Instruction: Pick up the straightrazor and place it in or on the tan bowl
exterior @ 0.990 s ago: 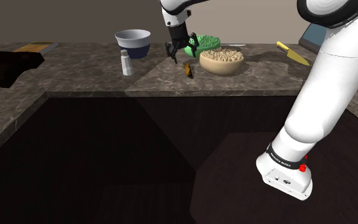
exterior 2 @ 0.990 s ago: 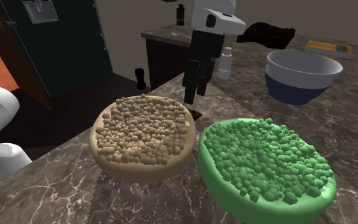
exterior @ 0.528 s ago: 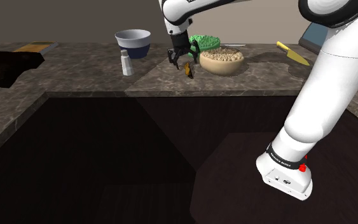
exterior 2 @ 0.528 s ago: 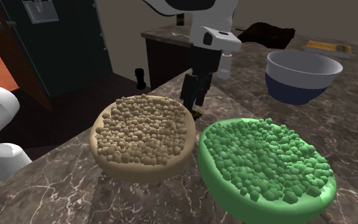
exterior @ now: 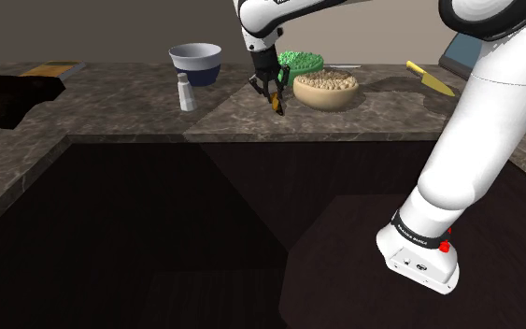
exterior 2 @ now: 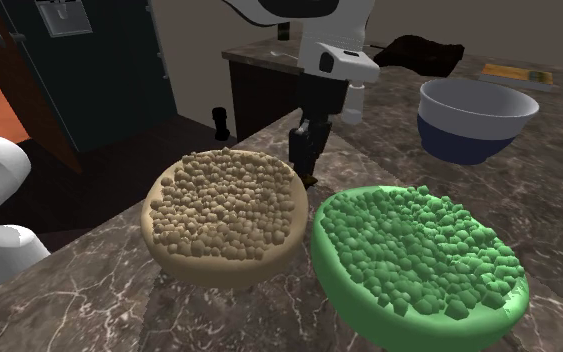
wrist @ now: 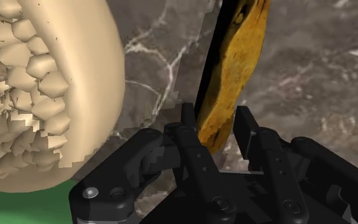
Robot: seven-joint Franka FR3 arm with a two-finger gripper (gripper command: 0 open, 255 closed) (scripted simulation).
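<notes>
On the marble counter (exterior: 363, 117) I see the tan bowl (exterior 2: 209, 268) heaped with pellets. My gripper (wrist: 215, 124) is open around the end of the straight razor (wrist: 234, 70), which lies on the counter just beside the bowl, near the counter's front edge. Its amber handle's long axis points away from the fingers.

A: Which colours mark the razor (wrist: 231, 76)?
B: Mottled amber-yellow, with black along one edge. The hand (wrist: 215, 118) is black throughout.
A: And the bowls?
B: Tan bowl (exterior 2: 199, 262), pebbled beige filling; green bowl (exterior 2: 341, 285), pebbled green filling; third bowl (exterior 2: 464, 145), navy outside and pale inside. Surface (exterior 2: 99, 300): dark brown marbling, pale veins.
</notes>
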